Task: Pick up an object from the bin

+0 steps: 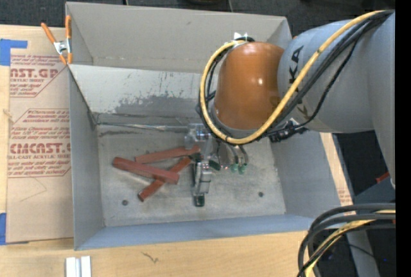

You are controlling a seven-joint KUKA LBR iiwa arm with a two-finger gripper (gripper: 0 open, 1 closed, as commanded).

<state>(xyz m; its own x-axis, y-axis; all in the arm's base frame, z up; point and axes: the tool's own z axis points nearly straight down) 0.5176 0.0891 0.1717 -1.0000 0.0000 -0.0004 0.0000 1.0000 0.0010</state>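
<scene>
Grey sheet-metal bin (83, 141): sloped walls, flat floor w/ dull, scuffed finish and scratch marks on the back slope. Left part of the floor is bare up to the wall.

Left of centre lies a small heap of red-brown sticks (144, 169). They are flat, straight, matte bars, crossing each other at shallow angles. The longest stick (170, 155) runs approx. level toward the right; a short stick (153, 190) sits at the front, tilted.

Gripper (200, 195) is down near the floor just beside the heap's right ends. Nothing visibly in its grasp; can't tell if it's open or closed.

Above it is a glossy, rounded orange cover (247, 86), ringed by a yellow-black cable (209, 83). Smooth pale arm (347, 70) comes in over the right rim. Floor right of the gripper is bare to the right wall.
</scene>
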